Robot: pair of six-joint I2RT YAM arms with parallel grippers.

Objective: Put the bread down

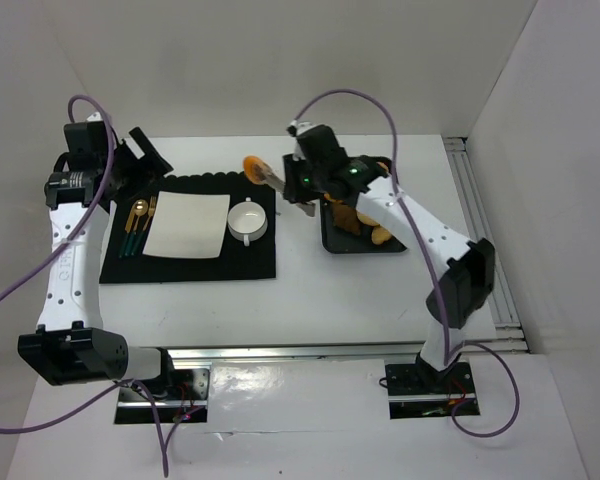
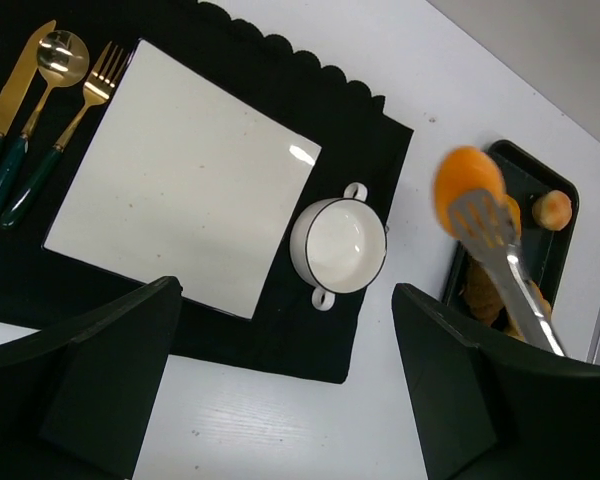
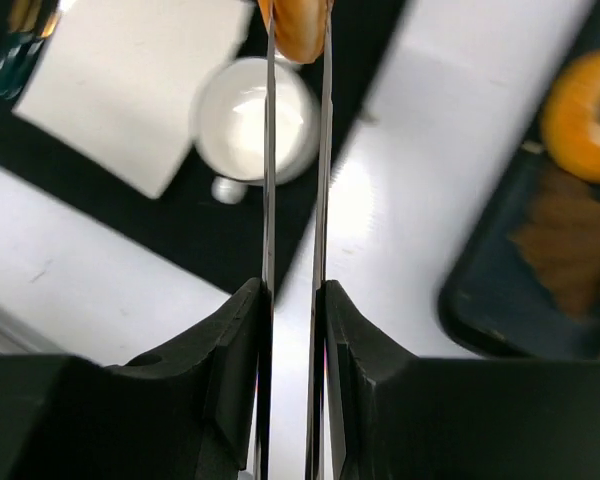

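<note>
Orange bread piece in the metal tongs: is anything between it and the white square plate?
Nothing lies squarely across. The white two-handled cup stands on the black mat beside the white square plate, close to the line from the orange bread piece; the metal tongs should pass above it.

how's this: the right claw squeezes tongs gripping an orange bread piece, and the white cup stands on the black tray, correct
No: the white cup stands on the black placemat, not the tray, as the left wrist view shows. The right claw squeezes tongs gripping an orange bread piece.
</note>
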